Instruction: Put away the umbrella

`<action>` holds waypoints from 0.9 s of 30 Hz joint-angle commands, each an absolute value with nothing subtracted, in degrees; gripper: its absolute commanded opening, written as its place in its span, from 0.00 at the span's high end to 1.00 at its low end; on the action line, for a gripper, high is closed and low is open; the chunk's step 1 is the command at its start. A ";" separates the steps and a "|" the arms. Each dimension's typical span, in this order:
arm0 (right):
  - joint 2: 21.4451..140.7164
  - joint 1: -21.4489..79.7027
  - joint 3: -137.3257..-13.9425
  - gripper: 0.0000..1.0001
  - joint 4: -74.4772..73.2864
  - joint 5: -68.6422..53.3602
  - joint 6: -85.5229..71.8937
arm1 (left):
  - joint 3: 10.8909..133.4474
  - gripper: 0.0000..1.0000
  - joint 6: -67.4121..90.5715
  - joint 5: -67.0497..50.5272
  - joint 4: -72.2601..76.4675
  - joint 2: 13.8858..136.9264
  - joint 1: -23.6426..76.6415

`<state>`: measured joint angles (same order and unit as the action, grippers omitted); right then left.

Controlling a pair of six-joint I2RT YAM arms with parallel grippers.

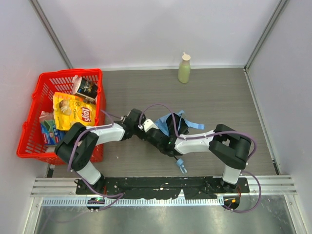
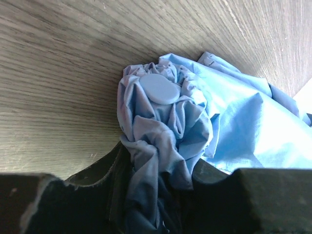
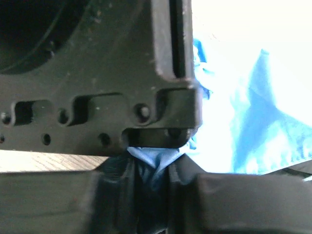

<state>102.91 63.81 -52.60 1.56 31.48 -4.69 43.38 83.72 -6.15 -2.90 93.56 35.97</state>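
Note:
The sky-blue umbrella lies crumpled on the wooden table at the centre, its small light-blue handle sticking out toward the near edge. My left gripper is shut on a bunched fold of the umbrella, whose round cap shows above the jaws. My right gripper is shut on another fold of the umbrella, right up against the left gripper's black body. Most of the shaft is hidden under fabric and arms.
A red basket with a yellow chips bag and other packets stands at the left. A pale green bottle stands at the back by the wall. White walls close the sides.

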 commanded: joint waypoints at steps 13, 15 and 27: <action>103.53 40.71 -41.48 0.99 16.78 -38.54 -17.22 | 38.05 0.04 74.80 3.16 -9.41 91.93 36.12; 104.94 38.25 -41.83 0.99 17.13 -42.95 -18.27 | 38.58 0.06 73.66 4.74 -10.10 93.24 36.12; 110.84 35.16 -44.03 0.99 18.73 -51.51 -22.32 | 38.59 0.95 73.04 5.98 -6.59 98.88 36.39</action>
